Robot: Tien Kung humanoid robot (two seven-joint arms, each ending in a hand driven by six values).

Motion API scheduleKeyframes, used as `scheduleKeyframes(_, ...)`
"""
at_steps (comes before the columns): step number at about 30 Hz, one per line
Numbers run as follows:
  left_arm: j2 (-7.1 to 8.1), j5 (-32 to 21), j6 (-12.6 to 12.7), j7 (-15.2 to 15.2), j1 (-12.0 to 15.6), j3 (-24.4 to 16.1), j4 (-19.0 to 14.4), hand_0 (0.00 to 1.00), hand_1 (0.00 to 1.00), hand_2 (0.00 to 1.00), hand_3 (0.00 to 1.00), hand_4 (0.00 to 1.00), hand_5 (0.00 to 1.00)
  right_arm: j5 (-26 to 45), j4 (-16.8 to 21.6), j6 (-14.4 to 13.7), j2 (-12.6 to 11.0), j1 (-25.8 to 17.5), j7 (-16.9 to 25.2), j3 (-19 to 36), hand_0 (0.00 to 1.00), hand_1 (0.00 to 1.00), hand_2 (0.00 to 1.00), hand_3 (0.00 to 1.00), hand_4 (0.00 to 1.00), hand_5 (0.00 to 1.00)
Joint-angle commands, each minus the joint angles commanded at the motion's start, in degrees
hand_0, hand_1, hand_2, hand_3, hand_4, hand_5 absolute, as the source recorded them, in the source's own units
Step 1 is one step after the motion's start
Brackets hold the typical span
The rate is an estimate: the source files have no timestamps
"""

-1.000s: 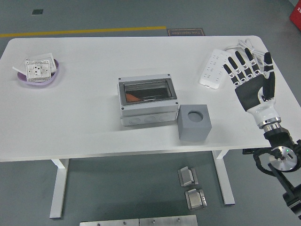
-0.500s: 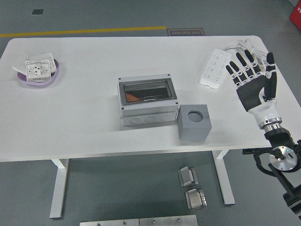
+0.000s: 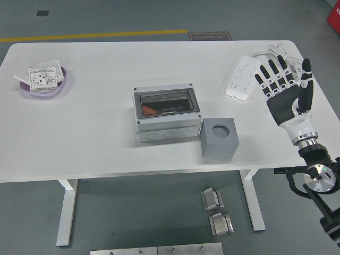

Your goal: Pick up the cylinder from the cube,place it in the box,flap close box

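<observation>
White rectangular table (image 3: 95, 138) on white legs is seen over a grey-green floor with a yellow line (image 3: 93, 35). Grey plastic junction box (image 3: 167, 115), clear flap shut, is centred; an orange piece (image 3: 150, 110), presumably the cylinder, is visible inside. Grey cube with an empty round socket (image 3: 219, 138) is set just beside it. Right hand (image 3: 287, 87) is raised, fingers spread, nothing gripped, near a white power strip (image 3: 242, 77). Purple dish (image 3: 44, 82) is placed far left.

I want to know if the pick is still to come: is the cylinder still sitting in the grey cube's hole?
No: the round hole in the top of the grey cube is empty.
</observation>
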Motion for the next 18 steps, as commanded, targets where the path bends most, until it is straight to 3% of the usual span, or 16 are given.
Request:
scheduleKeyframes(6, 0.17, 0.1, 0.0, 0.0, -0.1, 0.0, 0.0, 0.725, 0.736, 0.692, 0.802, 0.707, 0.398, -0.1, 0.1, -0.7, 0.0, 0.2, 0.0, -0.4, 0.998, 0.897, 0.947, 0.949, 0.998, 0.648)
scheduleKeyframes(7, 0.21, 0.2, 0.0, 0.0, -0.1, 0.1, 0.0, 0.725, 0.736, 0.692, 0.802, 0.707, 0.398, -0.2, 0.1, -1.1, 0.0, 0.3, 0.1, -0.5, 0.933, 0.895, 0.947, 0.945, 0.998, 0.644)
scheduleKeyframes(12, 0.26, 0.1, 0.0, 0.0, -0.1, 0.2, 0.0, 0.725, 0.736, 0.692, 0.802, 0.707, 0.398, -0.9, 0.1, -2.4, 0.0, 0.5, 0.4, -0.5, 0.933, 0.895, 0.947, 0.945, 0.998, 0.644)
scheduleKeyframes(13, 0.26, 0.1, 0.0, 0.0, 0.0, 0.3, 0.0, 0.725, 0.737, 0.692, 0.801, 0.707, 0.397, -1.4, 0.2, -2.9, 0.0, 0.6, 0.5, -0.4, 0.847, 0.716, 0.876, 0.998, 0.998, 0.652)
scheduleKeyframes(18, 0.13, -0.1, 0.0, 0.1, 0.2, 0.5, 0.1, 0.725, 0.737, 0.692, 0.801, 0.707, 0.397, -2.4, -0.1, -5.3, 0.1, 0.6, 1.0, 0.3, 0.847, 0.716, 0.876, 0.998, 0.998, 0.652)
